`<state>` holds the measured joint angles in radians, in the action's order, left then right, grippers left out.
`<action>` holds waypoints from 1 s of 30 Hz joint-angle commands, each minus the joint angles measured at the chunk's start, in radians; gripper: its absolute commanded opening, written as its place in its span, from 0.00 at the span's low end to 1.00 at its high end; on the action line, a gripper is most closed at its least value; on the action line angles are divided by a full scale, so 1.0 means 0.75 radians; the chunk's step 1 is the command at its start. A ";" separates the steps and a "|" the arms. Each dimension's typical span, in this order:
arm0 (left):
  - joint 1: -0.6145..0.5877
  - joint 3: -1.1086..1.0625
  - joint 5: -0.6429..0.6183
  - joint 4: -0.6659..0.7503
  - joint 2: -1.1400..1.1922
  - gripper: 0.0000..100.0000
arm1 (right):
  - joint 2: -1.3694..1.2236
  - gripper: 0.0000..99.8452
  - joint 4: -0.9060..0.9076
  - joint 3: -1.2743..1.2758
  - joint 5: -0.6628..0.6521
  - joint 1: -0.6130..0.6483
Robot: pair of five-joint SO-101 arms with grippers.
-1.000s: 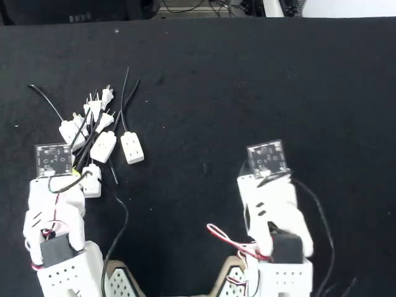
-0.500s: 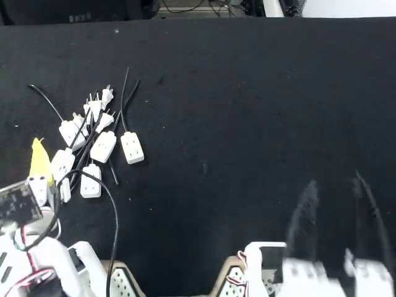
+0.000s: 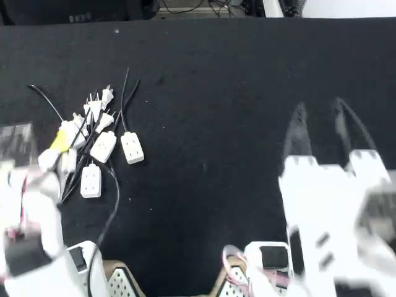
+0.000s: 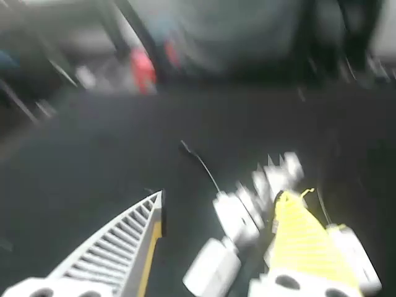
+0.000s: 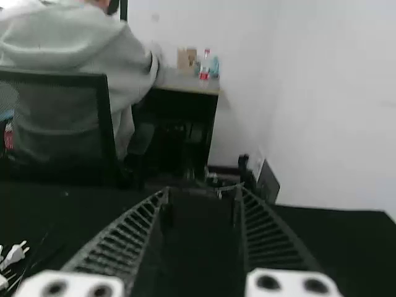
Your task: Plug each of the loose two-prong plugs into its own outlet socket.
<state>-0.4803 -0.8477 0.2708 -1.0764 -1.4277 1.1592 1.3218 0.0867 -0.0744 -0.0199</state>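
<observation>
The white two-prong plugs [image 3: 106,96] and outlet sockets [image 3: 132,148] lay tangled with black cords on the left of the black table [image 3: 216,74]. The left gripper [image 4: 223,197] hung at that pile's near-left edge, fingers spread wide. The right gripper [image 5: 203,192], fingers parted and holding nothing, hung over the table's right side, well apart.

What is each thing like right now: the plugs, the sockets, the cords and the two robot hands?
plugs: loose in a pile, not plugged in.
sockets: lying flat, and the holes I can see are empty.
cords: tangled together.
left hand: open, at the pile.
right hand: open, holding nothing.
</observation>
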 commanded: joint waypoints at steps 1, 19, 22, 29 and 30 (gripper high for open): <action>0.099 0.075 -0.016 0.027 0.458 0.29 | -0.152 0.16 -0.070 0.294 0.039 0.010; 0.271 0.093 -0.225 0.166 1.189 0.29 | -0.091 0.16 -1.154 1.695 0.039 0.509; 0.214 0.122 -0.106 0.051 1.215 0.29 | -0.091 0.16 -1.154 1.724 0.039 0.511; 0.103 0.030 0.008 0.207 1.369 0.29 | -0.091 0.16 -1.152 1.742 0.031 0.511; 0.093 0.032 0.016 0.237 1.401 0.29 | -0.091 0.16 -1.152 1.742 0.031 0.511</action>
<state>-0.3744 -0.8293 0.2539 -0.9966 -0.4365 1.0641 0.4856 1.3955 -0.0499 0.3529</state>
